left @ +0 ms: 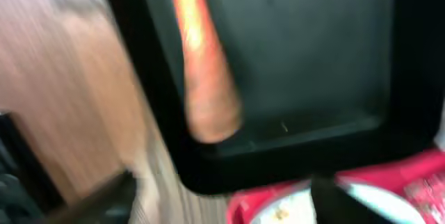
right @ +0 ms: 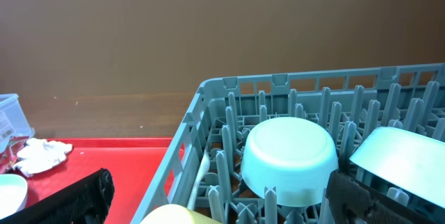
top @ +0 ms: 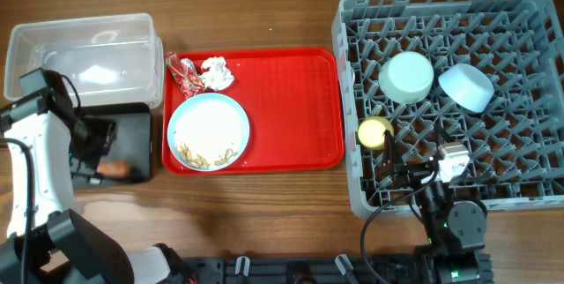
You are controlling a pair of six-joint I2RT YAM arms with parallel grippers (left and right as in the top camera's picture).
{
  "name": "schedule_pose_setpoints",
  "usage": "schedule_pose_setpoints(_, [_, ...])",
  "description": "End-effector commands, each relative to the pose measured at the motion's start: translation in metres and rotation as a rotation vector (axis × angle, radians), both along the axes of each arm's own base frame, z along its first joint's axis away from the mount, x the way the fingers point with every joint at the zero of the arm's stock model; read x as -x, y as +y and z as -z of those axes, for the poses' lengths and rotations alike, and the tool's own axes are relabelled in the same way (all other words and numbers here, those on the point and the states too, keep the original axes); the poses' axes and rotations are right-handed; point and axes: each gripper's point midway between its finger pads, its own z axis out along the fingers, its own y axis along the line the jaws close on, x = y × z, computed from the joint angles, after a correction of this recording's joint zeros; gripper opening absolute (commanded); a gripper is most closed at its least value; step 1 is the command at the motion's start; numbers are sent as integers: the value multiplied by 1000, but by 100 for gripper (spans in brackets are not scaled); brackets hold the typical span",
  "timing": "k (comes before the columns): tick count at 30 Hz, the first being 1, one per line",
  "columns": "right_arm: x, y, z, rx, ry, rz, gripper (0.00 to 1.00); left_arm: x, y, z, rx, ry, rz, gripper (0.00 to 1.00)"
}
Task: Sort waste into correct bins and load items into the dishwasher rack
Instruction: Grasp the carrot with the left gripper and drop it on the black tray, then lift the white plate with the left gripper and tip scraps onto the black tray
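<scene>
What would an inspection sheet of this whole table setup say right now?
Surface: wooden table, red tray in the middle.
Job's things: carrot in black tray; clear tub shows nothing inside; plate with rice scraps, tissue and wrapper on the red tray; green bowl, blue bowl and yellow cup in rack.
Clutter: nothing seen.
Grippers: left gripper open, empty, over the black tray; right gripper open, empty, at the rack.
Cables: black cable along the left arm.
Surroundings: nothing seen.
</scene>
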Motion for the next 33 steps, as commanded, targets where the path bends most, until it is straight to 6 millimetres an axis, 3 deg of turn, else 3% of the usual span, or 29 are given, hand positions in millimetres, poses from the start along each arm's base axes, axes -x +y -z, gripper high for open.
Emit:
schedule_pose_setpoints(1, [0,0,-2,-18,-10,-2,100,-28,-28,-35,88,-145,149,100])
schedule_pose_setpoints(4, [0,0,-2,-19,-9,-2,100,-44,-63,-49,77,-202,336,95])
schedule_pose_setpoints(5, [0,0,-2,-19,-9,-2,100,-51,-83,-51,68,-213,452,92])
schedule_pose_setpoints(8, [0,0,-2,-19,-9,-2,100,-63,-133,-44,-36,-175,711,83])
schedule_pose_setpoints(12, [0,0,-2,-18,-10,-2,100,-74,-201,-13,-214,-122,1013,55])
schedule_pose_setpoints(16, [0,0,-2,-19,-9,-2,100,-84,-247,24,-275,-94,1159,54])
schedule_pose_setpoints(19, [0,0,-2,-18,-10,-2,100,-87,-262,59,-270,-42,1199,45])
schedule_pose_setpoints(22, [0,0,-2,-19,-9,-2,100,-84,-261,93,-262,40,1208,40])
schedule_pose_setpoints(24, [0,0,-2,-19,-9,-2,100,-83,-264,106,-243,58,1213,25])
schedule_pose_setpoints(25, [0,0,-2,-18,-10,-2,100,-83,-264,107,-239,59,1215,14])
schedule_pose_setpoints(27, [0,0,-2,-19,-9,-2,100,-82,-265,104,-236,58,1216,4])
schedule_pose_setpoints(29, [0,0,-2,-19,-9,-2,100,-83,-266,95,-236,56,1216,4])
schedule_pose_setpoints(32, [0,0,-2,-19,-9,-2,100,-86,-268,67,-236,48,1215,4])
schedule_pose_setpoints(33, [0,0,-2,-19,-9,-2,100,-89,-269,48,-237,36,1214,4])
